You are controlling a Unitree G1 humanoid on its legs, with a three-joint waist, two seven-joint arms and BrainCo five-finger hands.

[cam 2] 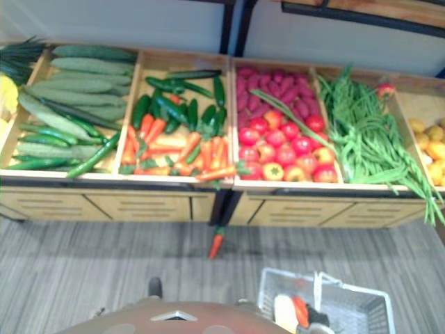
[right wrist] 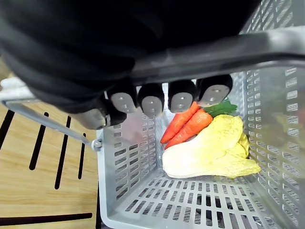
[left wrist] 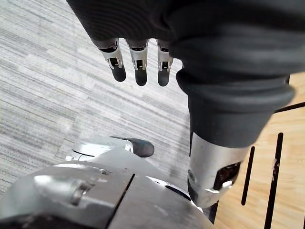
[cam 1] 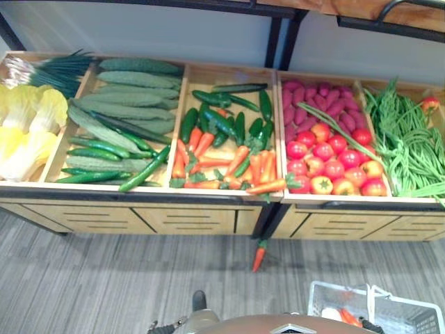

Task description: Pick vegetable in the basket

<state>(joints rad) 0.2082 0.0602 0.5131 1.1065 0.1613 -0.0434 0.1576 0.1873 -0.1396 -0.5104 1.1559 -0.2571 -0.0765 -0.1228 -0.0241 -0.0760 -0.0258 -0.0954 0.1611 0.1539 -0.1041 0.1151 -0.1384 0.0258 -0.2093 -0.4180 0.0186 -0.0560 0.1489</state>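
Basket [right wrist: 190,205], 5 o'clock, being clutched by right hand [right wrist: 151,100] | carrots [right wrist: 188,125], cabbage [right wrist: 209,152] being carried | left hand [left wrist: 139,57] being held slack

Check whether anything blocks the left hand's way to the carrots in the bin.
Nothing visible lies over the carrots; they sit uncovered in the open bin. The left hand hangs low by the stand's wooden front, fingers straight, so it would likely have to clear the bin's front rim.
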